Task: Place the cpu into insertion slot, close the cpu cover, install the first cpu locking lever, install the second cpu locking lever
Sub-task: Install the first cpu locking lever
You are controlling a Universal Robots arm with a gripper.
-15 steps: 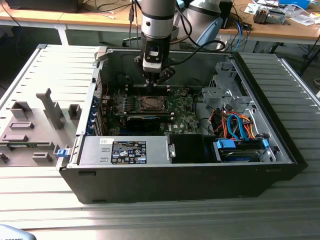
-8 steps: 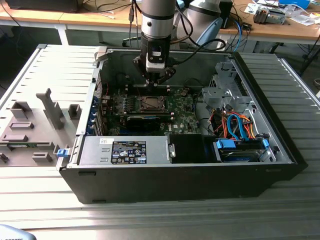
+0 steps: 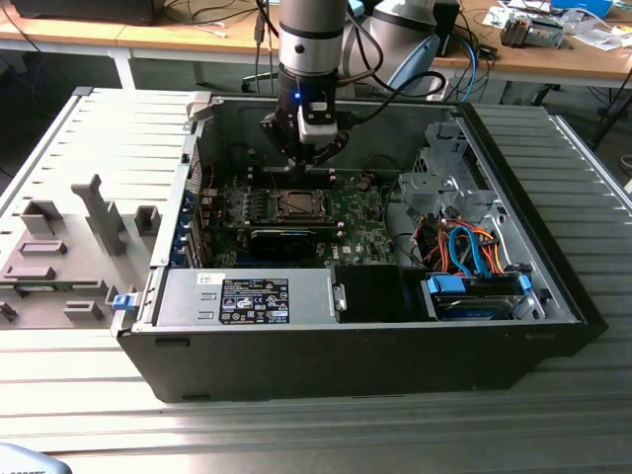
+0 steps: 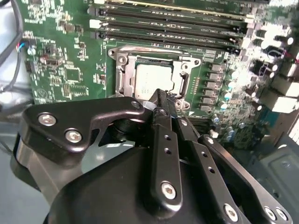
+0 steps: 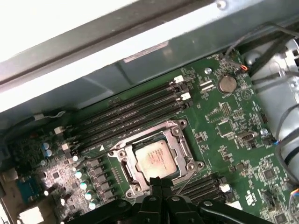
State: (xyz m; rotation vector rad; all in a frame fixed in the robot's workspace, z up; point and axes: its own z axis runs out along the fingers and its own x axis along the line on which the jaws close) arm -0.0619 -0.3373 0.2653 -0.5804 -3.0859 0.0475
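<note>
A: Where is the gripper (image 3: 301, 161) sitting right now?

B: It is hanging inside the open case (image 3: 553, 296), just above the motherboard (image 3: 351, 222), toward the back wall in the exterior view. In both wrist views its black fingers (image 4: 163, 140) are pressing together with no gap between the tips, and nothing is lying between them.

A: And the cpu (image 5: 155, 159)?

B: It is lying flat in the slot (image 5: 122, 155), pale face up. In the second wrist view the cpu (image 4: 154, 79) is showing just past the fingertips, at about 12 o'clock from them. In the exterior view the slot (image 3: 295, 204) is sitting just at 6 o'clock from the gripper.

A: Is the cover showing?

B: A silver frame is ringing the chip, but I cannot tell whether that is the cover or the slot's rim.

A: Anything nearby?

B: The memory slots (image 5: 135, 112) are running alongside the socket, between it and the case wall. A coin battery (image 5: 227, 84) is sitting well apart from the cpu.
</note>
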